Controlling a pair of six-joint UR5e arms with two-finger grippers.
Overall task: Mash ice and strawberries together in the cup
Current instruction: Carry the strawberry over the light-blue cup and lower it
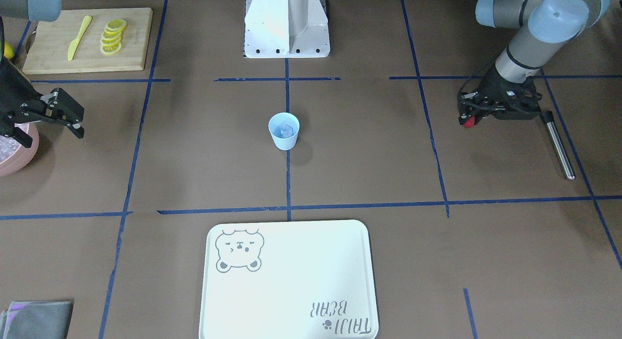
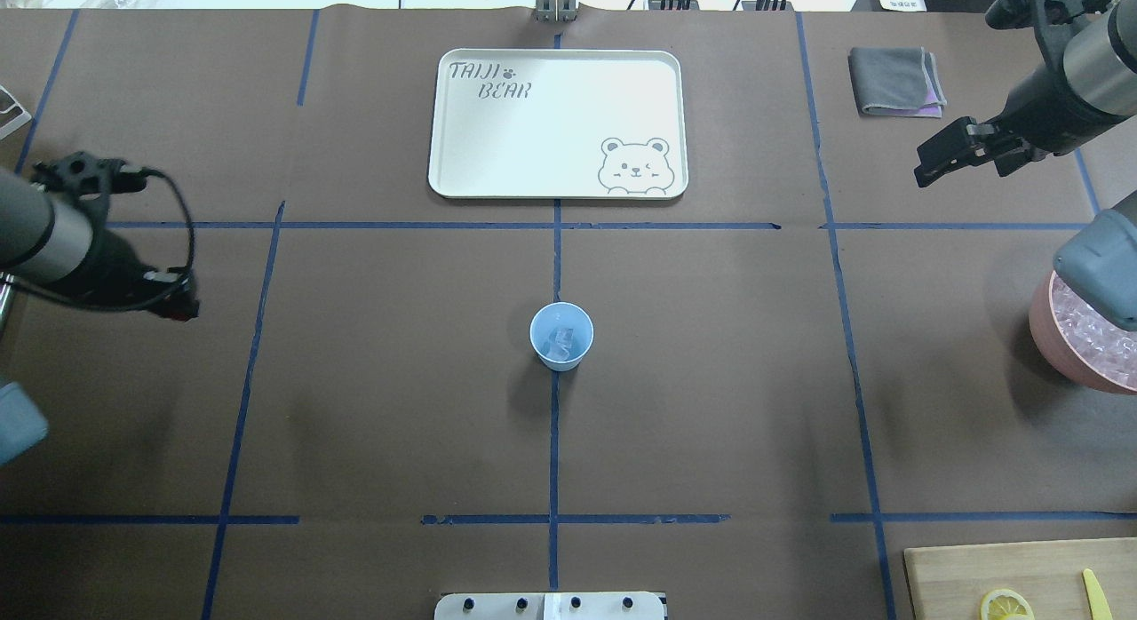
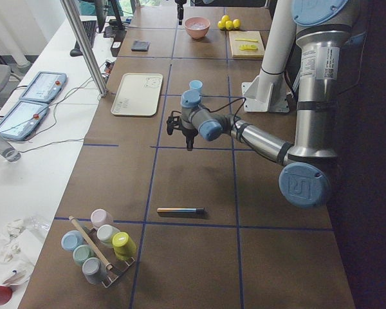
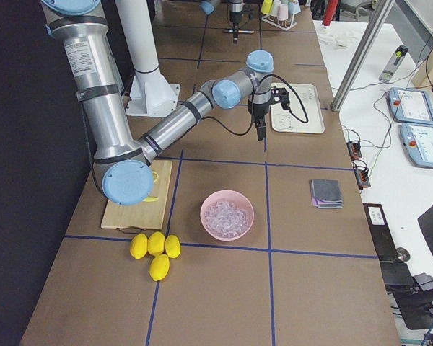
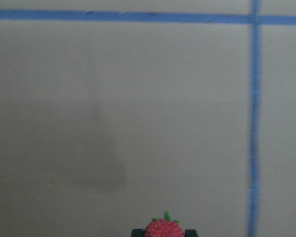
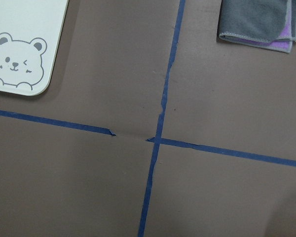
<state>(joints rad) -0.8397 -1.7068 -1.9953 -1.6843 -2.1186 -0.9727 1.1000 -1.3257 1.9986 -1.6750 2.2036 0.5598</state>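
Strawberry [image 5: 163,228] is pinched in left gripper [image 1: 467,119], well left of cup [image 1: 283,142], ready for drop-in; ice [image 1: 287,130] is already loaded. Right gripper [image 1: 79,125] is spread wide, empty, parked clear.

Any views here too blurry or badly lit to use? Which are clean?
Left wrist view: soft and washed out, tape edges fuzzy, the strawberry cropped at the bottom edge. Right wrist view: sharp, the cloth hem crisp. Front-facing view: evenly lit, the tray bright but its print legible, the cup clear.
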